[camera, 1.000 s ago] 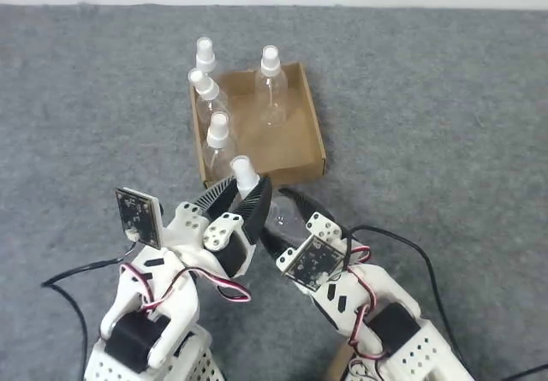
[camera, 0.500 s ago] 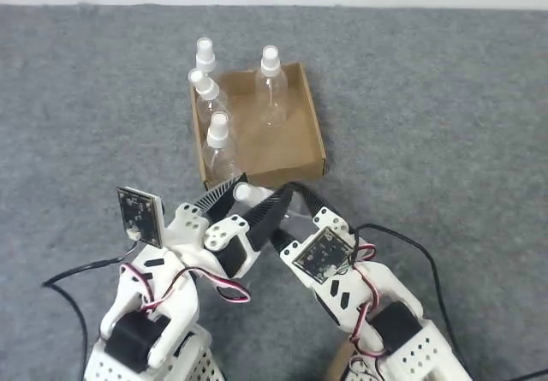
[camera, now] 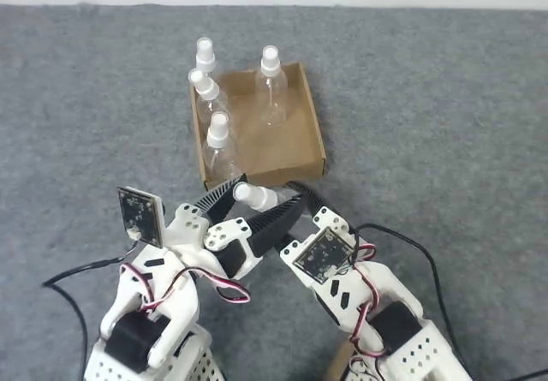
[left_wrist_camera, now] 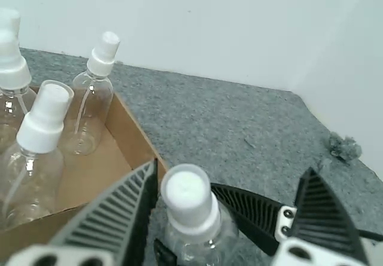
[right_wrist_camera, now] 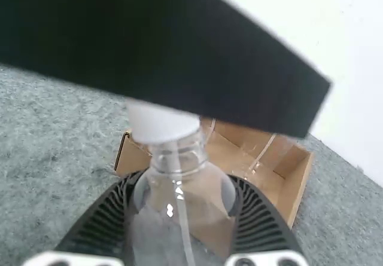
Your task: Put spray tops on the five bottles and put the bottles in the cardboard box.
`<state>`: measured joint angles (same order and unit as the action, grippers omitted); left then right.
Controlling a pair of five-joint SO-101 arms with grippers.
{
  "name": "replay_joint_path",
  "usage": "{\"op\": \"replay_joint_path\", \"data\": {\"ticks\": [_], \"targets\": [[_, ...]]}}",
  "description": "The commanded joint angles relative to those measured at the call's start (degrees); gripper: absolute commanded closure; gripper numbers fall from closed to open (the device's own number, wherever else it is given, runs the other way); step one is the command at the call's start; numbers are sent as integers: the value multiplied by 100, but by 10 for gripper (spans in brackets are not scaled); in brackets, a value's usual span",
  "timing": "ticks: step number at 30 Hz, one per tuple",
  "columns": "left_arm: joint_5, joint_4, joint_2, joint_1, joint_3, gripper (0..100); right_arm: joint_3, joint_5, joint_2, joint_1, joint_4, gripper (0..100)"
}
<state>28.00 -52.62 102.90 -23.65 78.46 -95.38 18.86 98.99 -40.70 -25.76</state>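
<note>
Your right gripper point(right_wrist_camera: 182, 182) clamps the clear bottle point(right_wrist_camera: 179, 209), its white spray top point(left_wrist_camera: 188, 197) on, tilted just near of the box point(camera: 318, 133). Your left gripper point(camera: 267, 191) stands wide around the top.

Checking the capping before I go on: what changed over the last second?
The spray top sits in line on the tilted bottle. The left gripper spread its fingers wider around the top. The right gripper, shut on the bottle, edged toward the box. The four capped bottles at the box stayed put.
</note>
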Motion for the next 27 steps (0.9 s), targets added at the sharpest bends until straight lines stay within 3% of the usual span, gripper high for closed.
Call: {"op": "replay_joint_path", "data": {"ticks": [1, 17, 22, 27], "targets": [[176, -26, 53, 18, -330, 659, -123, -62, 171, 110, 180, 971], [448, -35, 53, 44, -567, 660, -105, -62, 171, 119, 198, 971], [448, 0, 149, 747, -567, 660, -97, -70, 171, 119, 198, 971], [774, -35, 185, 862, -760, 660, -97, -88, 171, 119, 198, 971]]}}
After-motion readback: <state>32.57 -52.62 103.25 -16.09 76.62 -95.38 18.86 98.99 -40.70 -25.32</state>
